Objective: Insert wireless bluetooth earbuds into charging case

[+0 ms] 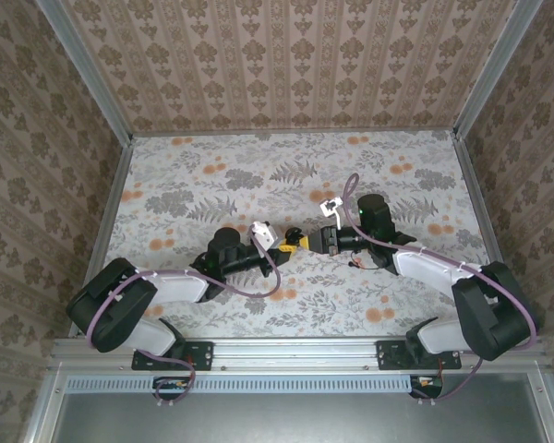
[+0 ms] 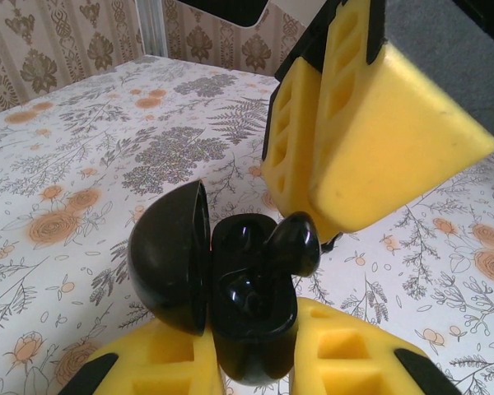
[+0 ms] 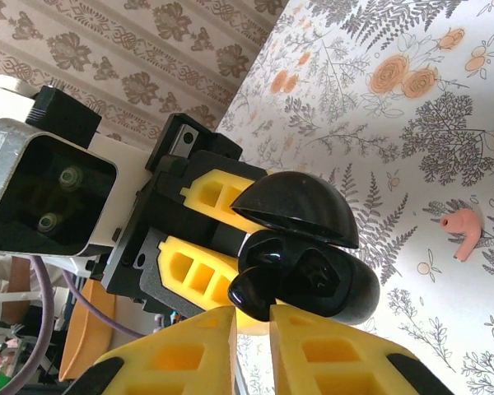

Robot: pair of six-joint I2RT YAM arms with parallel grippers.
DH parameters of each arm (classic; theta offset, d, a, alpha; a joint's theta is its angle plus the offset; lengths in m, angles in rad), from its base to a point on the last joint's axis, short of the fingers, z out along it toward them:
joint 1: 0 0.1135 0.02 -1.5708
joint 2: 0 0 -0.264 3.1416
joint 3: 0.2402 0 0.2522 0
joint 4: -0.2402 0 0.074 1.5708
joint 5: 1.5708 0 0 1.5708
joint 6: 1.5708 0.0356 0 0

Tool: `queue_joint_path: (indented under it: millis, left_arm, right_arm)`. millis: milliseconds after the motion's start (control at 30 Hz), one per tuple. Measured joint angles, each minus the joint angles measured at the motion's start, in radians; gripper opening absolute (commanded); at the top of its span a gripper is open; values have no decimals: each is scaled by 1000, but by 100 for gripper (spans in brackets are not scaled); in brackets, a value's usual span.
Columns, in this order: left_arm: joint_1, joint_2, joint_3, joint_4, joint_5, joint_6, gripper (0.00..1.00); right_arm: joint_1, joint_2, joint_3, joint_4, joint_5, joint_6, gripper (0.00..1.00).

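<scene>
The task is partly done, as I judge it. The case (image 2: 251, 321) is glossy black, and its lid (image 2: 169, 255) is swung wide open. The left tool (image 2: 255, 354) is clamped on the lower body of the case and holds it up off the table (image 2: 82, 164), with the hollow facing the right tool (image 3: 267, 325).

1 black earbud (image 2: 294, 243) sits at the mouth of the case. Its stem reaches down into a socket and its rounded head stands proud of the rim, so it looks started but not fully seated.

The right tool's fingers are drawn almost together, leaving a thin slit between them. Their tips are against that black earbud at the rim of the case. I cannot tell whether they pinch it or merely press on it.

1 pink earbud (image 3: 463, 232) lies on the table, well apart from the case on the right arm's side, and nothing touches it.

What remains, by my reading:
- Push the black earbud home.
- Deal with the second socket, though I cannot see into the case well enough to say whether it is free.
- Close the lid.

I see no brand, label or lettering on the case, the lid, either earbud or the yellow fingers near the case.
</scene>
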Motion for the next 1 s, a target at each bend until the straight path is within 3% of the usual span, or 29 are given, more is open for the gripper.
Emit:
queue_joint_path:
  millis: [833,1000]
  left_arm:
    - [6,-1,0,-9,-4,1,14]
    - [6,-5,0,-30,-4,12,14]
  right_arm:
    - [45,69,47,53,-9,23,22]
    - [36,26,49,-28,-4,-8,25]
